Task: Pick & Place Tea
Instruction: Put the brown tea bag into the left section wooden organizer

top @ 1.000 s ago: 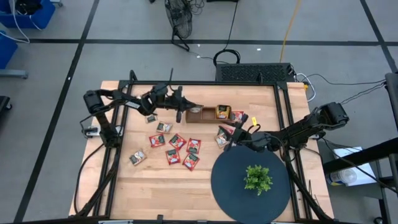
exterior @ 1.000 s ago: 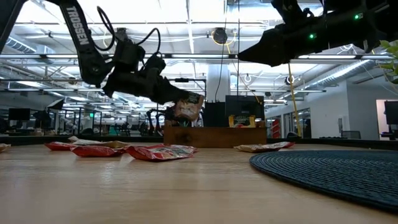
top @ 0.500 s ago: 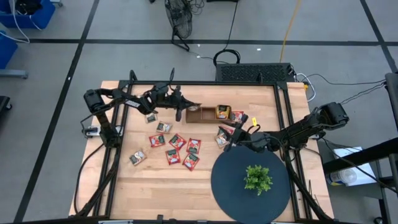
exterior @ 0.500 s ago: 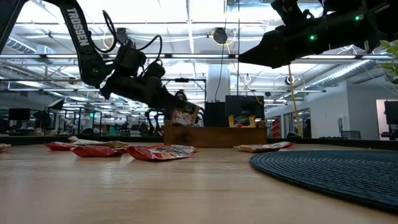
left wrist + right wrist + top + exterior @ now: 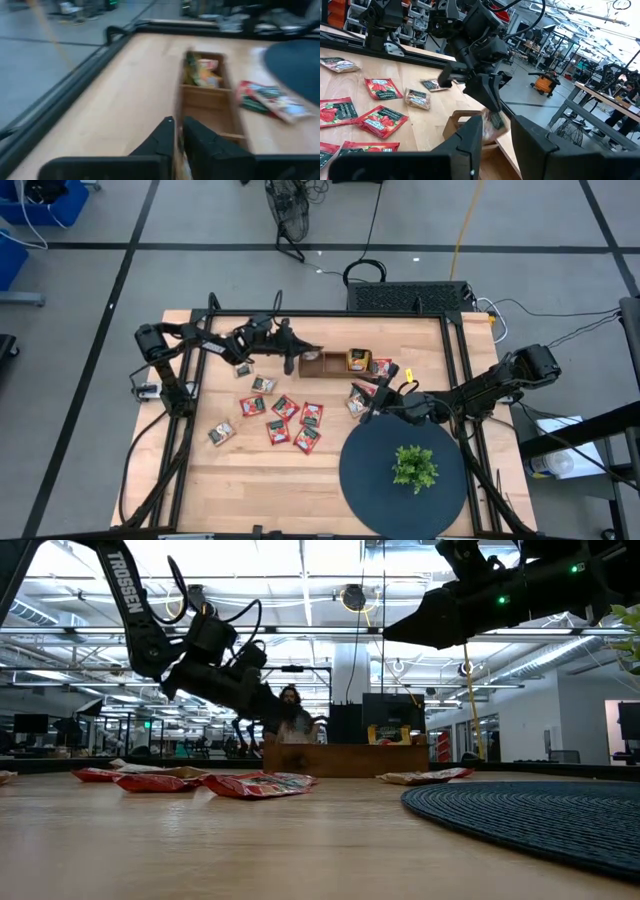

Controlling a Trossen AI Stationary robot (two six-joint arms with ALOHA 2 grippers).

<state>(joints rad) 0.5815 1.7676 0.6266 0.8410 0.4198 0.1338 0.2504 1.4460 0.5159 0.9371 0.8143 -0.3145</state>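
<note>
Your wooden tray (image 5: 345, 364) sits at the back of the table (image 5: 250, 480), one sachet already standing in its right slot (image 5: 358, 360) and another red one at its right end (image 5: 381, 367). Loose sachets lie scattered in front: a red cluster (image 5: 285, 420) mid-table, one grey-green packet (image 5: 220, 433) further left, a couple (image 5: 360, 395) by the round dark mat (image 5: 400, 470) with the small plant (image 5: 414, 466). Nothing blocks the tray's left slot.

Your left gripper (image 5: 296, 356) hangs right over the tray's left end, fingers (image 5: 162, 140) nearly closed, pinching a sachet (image 5: 493, 121) that dangles at the slot. Your right gripper (image 5: 370, 404) waits above the packets beside the mat; fingers (image 5: 470, 137) parted, holding nothing.
</note>
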